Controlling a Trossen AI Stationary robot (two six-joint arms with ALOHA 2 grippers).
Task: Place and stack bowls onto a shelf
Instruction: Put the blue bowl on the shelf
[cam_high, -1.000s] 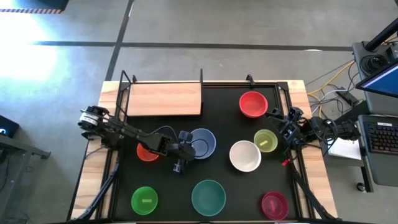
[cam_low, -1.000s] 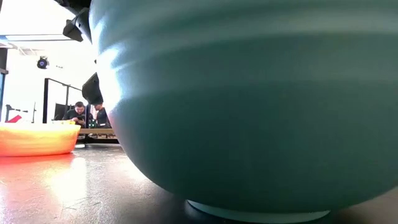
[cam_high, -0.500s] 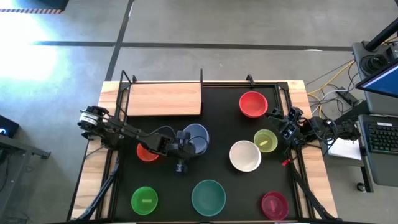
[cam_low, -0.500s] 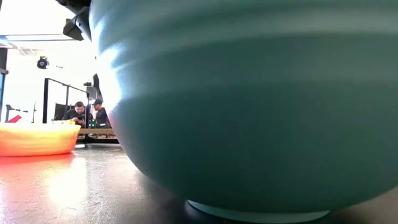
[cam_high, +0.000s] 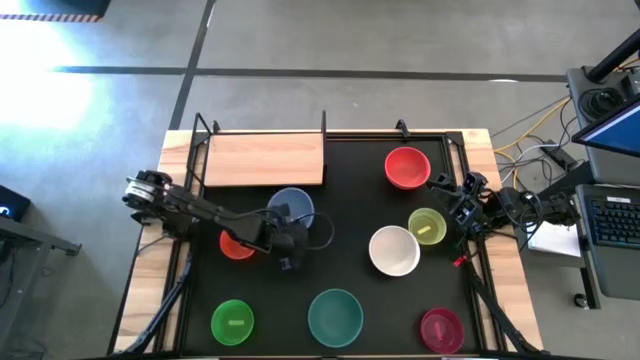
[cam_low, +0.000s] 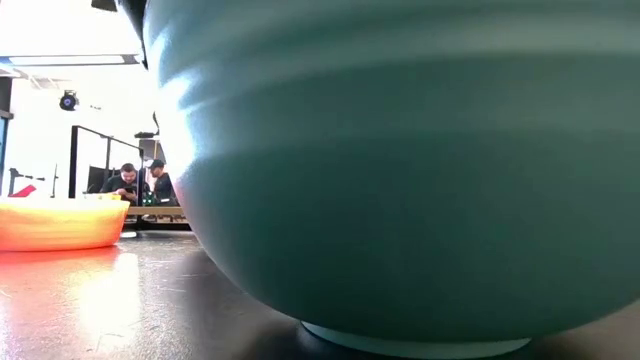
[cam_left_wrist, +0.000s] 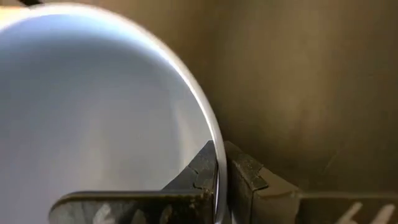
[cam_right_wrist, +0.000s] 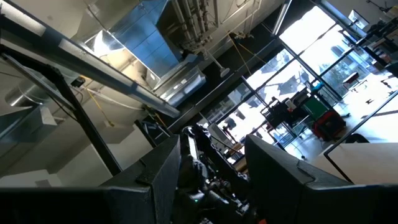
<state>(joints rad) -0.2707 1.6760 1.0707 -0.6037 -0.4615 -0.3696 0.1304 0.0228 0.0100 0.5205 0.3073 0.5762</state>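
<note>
My left gripper (cam_high: 293, 224) is shut on the blue-grey bowl (cam_high: 290, 203), just near of the light-wood shelf (cam_high: 263, 160). In the left wrist view its fingers (cam_left_wrist: 221, 168) straddle the bowl's rim. The orange bowl (cam_high: 236, 246) sits on the mat, partly under the left arm. The red (cam_high: 407, 167), yellow-green (cam_high: 427, 227), white (cam_high: 394, 250), teal (cam_high: 334, 315), green (cam_high: 232, 322) and magenta (cam_high: 441, 328) bowls stand on their bases on the mat. My right gripper (cam_high: 458, 205) waits open at the table's right edge; in its wrist view the fingers (cam_right_wrist: 217, 168) point up at the ceiling. My left gripper pinches the blue-grey bowl's rim (cam_left_wrist: 214, 146) on its near side, with one finger (cam_left_wrist: 193, 177) inside the bowl and the other (cam_left_wrist: 249, 183) outside. The fingers come from the table's left side. Whether the bowl's base is off the mat I cannot tell.
The shelf has thin black uprights (cam_high: 324, 122) at its corners, and its board is bare. The teal bowl (cam_low: 400, 170) fills most of the low view, with the orange bowl (cam_low: 60, 222) to its left. People sit in the room behind (cam_low: 127, 180). Cables and a desk lie right of the table.
My left gripper has moved toward the table's left and far edges, toward the shelf, staying shut on the blue-grey bowl. The bowl has travelled with it from the mat's middle to just near of the shelf's near edge.
</note>
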